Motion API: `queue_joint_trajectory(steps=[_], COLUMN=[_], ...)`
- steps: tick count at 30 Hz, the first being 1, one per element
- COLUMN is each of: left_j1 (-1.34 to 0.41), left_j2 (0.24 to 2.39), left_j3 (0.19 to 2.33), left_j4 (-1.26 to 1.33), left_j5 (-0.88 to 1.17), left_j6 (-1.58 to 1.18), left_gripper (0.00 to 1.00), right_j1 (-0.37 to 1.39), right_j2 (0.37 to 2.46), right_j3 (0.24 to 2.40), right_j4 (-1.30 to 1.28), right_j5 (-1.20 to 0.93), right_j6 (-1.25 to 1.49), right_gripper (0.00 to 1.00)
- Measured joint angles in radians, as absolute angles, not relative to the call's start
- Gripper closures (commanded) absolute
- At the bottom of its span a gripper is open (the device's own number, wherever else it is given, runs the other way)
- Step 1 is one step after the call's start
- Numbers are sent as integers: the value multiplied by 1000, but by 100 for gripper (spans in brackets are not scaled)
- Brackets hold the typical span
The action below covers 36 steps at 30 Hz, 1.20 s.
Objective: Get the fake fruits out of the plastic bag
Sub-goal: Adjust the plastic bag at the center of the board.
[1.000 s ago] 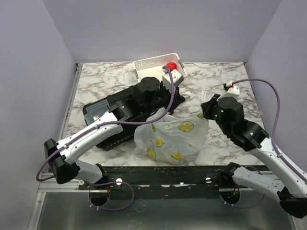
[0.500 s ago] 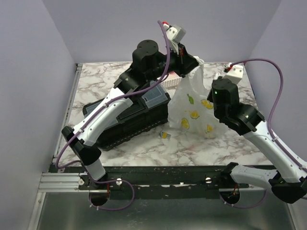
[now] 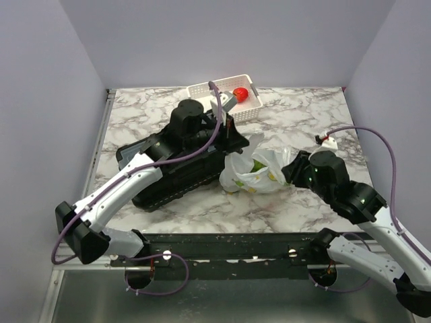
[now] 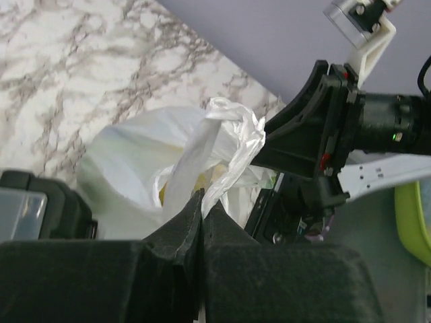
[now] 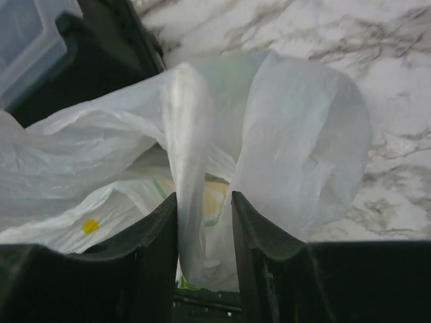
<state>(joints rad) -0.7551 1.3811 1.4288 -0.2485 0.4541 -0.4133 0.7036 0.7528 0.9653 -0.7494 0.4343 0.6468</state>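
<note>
My left gripper (image 4: 202,204) is clamped tight on a twisted strip of the plastic bag (image 4: 135,155), while my right gripper (image 5: 204,202) has its fingers parted, a loose fold of the bag hanging between them. The wrist views show these holds up close; the top view shows the bag crumpled low on the marble table (image 3: 303,114), just beside the black toolbox (image 3: 168,182). Half a second ago my left arm held it hoisted high toward the back.
</note>
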Motion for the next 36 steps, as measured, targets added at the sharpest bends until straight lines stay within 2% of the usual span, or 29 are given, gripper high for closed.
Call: queue_joint_trajectory(steps=[3,6,10,11,18,25,29,32,36], left_j1=[-755,-755,-755,-755,-755,-758,-762,-764,-772], left_j2=[1285,1186,1059,1040,972,947,947,955,1011], left_j3=[1312,1219,1100,1081,1015,991,992,1012,1129], left_j4=[-271,-267,-212,-202,-136,-129,-137,-168,-237], left_j5=[456,455,439,437,428,420,415,391,341], left_j6=[-393,-371,-341,-336,-295,-268,-247,-237,-233], left_gripper=[100,100,100,100,100,66,45,37,30], right_j1=[704,704,704,704,704,704,704,704,704], right_j2=[726,727,784,810,909,1047,1049,1035,1011], right_j3=[932,939,1052,1107,1298,1289,1213,1185,1168], right_j4=[-786,-793,-846,-855,-801,-736,-715,-697,-668], right_j5=[298,211,183,189,205,205,205,205,205], right_j6=[677,673,634,617,521,439,414,405,385], right_gripper=[44,39,28,22,19,19,23,23,16])
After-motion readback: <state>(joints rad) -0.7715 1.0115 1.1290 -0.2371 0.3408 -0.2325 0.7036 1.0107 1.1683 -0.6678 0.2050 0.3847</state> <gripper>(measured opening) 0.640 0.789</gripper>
